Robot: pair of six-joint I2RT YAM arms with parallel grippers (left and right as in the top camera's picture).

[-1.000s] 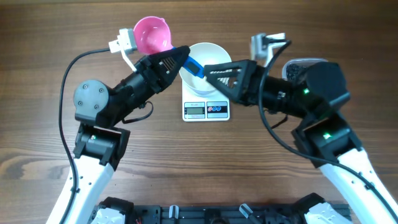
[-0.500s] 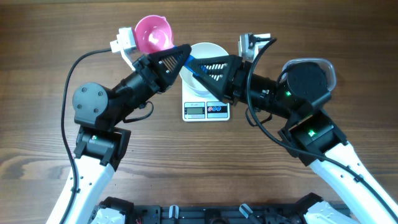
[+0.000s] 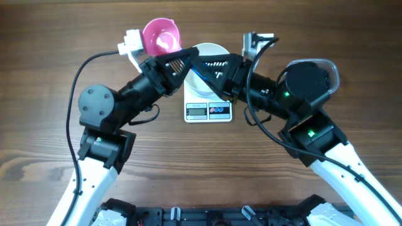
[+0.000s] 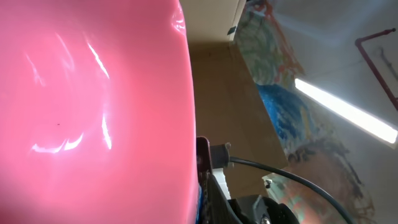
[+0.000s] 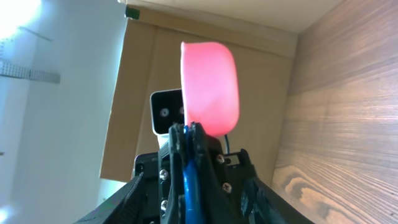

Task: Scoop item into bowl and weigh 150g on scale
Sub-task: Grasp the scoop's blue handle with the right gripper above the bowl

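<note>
The left pincer (image 3: 187,60) is clamped tight on the blue handle (image 3: 199,73) of the pink scoop (image 3: 162,36), holding the scoop beyond the white bowl (image 3: 209,48), toward the far edge of the table (image 3: 38,94). The right pincer (image 3: 202,68) meets it tip to tip over the bowl. Its jaws stand open around the handle, not yet gripping it. The bowl sits on the scale (image 3: 208,111), about midway along the far edge, and only its far rim and a sliver near the display show. The display's digits are too small to read. The beads are hidden (the right arm lies over the clear tub (image 3: 333,70), leaving just its rim). The scoop's blurred pink wall fills about the left half of the left wrist view.
</note>
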